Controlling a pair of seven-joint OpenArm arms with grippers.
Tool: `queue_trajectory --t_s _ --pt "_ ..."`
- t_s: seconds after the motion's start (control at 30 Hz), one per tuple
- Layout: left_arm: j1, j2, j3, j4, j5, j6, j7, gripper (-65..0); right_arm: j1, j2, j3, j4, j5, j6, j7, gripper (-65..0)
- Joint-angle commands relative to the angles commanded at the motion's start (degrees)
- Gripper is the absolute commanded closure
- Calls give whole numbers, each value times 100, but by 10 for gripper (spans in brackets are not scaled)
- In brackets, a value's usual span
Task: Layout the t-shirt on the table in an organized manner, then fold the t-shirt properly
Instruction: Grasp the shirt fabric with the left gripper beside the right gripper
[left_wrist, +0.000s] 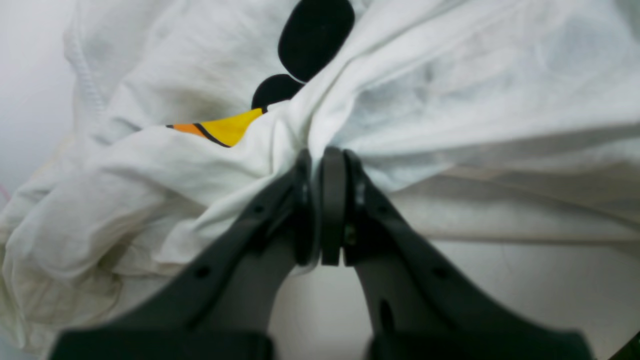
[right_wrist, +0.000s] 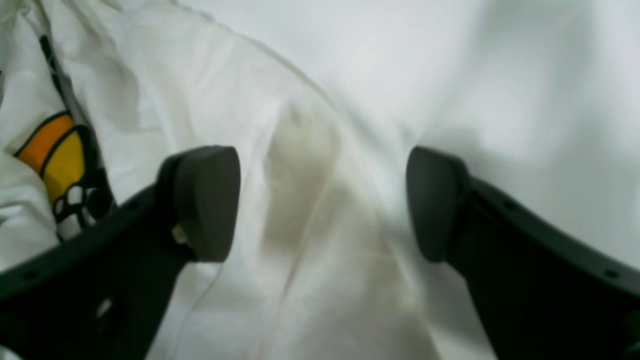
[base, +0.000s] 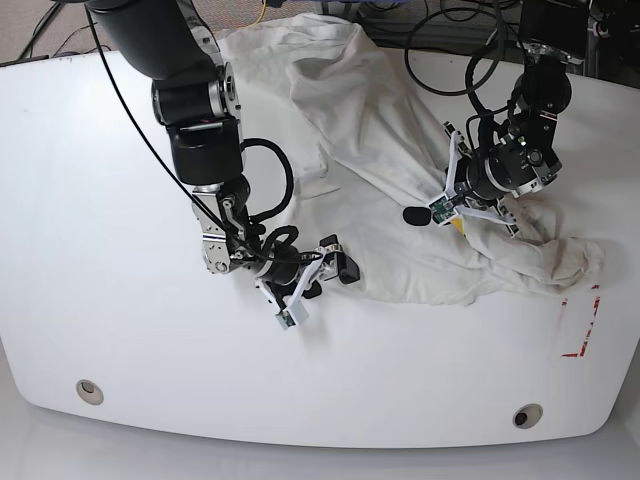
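Observation:
The off-white t-shirt (base: 370, 120) lies crumpled across the back and right of the white table (base: 120, 330). My left gripper (base: 425, 213) is shut on a bunched fold of the t-shirt (left_wrist: 450, 75); in the left wrist view (left_wrist: 325, 157) the cloth gathers at its tips, beside a yellow-orange bit of graphic (left_wrist: 225, 129) and round black shapes (left_wrist: 315, 35). My right gripper (base: 328, 275) is open at the shirt's front left edge. In the right wrist view it (right_wrist: 320, 200) stands open over wrinkled cloth (right_wrist: 175, 75), with the graphic (right_wrist: 55, 150) to its left.
Two grey grommet holes (base: 89, 387) (base: 527, 415) sit near the table's front edge. A red tape mark (base: 580, 320) lies at the right, just past the shirt. Black cables (base: 450, 40) and equipment crowd the back edge.

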Motion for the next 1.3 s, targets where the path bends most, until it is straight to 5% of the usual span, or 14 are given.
queue_trajectory --t_s 0.57,0.67,0.73,0.8,1.03,1.17,1.3 --pt "-9 158 9 -9 9 0 0 -4 -26 -448 -360 0 -18 0 -26 -461" --pt "-9 158 9 -9 9 0 0 -4 -18 -448 -360 0 -18 0 -18 -303" --pt "-9 158 9 -9 9 0 0 -4 0 -440 -360 0 -26 -18 -18 -105" --pt "-9 158 9 -18 9 0 0 -4 18 -422 -360 0 -26 -26 -18 0" --pt "-35 158 0 -26 9 0 0 -4 35 -97 -343 18 -26 -53 -18 0" --pt "-44 123 -9 -18 9 0 0 -4 97 281 -343 18 18 -273 9 0" --pt "-44 114 -114 -9 9 0 0 -4 158 642 -334 18 18 -316 35 0"
